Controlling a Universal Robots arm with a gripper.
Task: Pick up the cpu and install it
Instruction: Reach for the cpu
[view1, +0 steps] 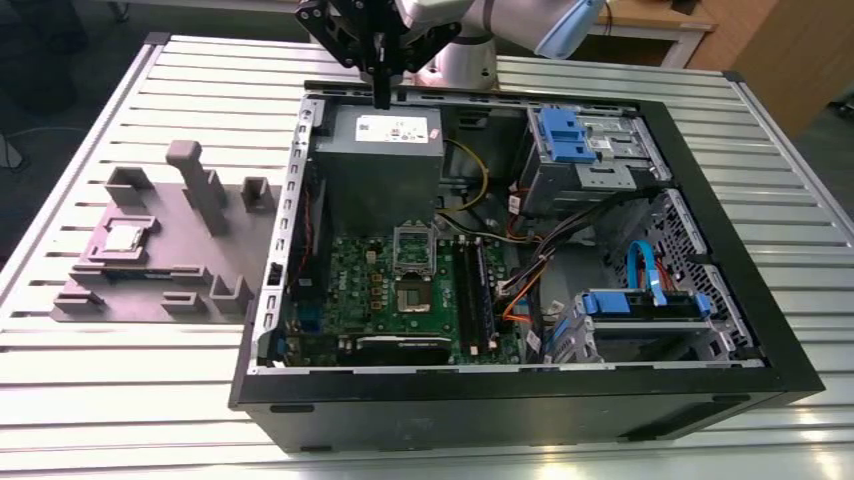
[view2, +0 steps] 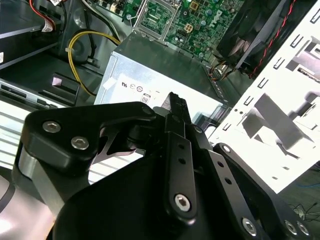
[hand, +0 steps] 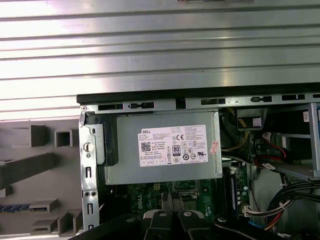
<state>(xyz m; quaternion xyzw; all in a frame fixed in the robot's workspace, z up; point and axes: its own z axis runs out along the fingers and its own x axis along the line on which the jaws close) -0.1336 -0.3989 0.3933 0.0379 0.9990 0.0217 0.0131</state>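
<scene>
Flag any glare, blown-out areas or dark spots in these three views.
Exterior view: soft glare on the slatted metal table, the open black computer case dim inside. Second wrist view: the pale perforated case wall is blown out white beyond the black gripper. First wrist view: bright glare bands across the table slats.

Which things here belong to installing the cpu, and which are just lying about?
Job in hand: cpu, sitting on the grey holder; motherboard socket; gripper, jaws shut and empty.

Lying about: power supply; memory sticks; blue drive brackets; cables.
</scene>
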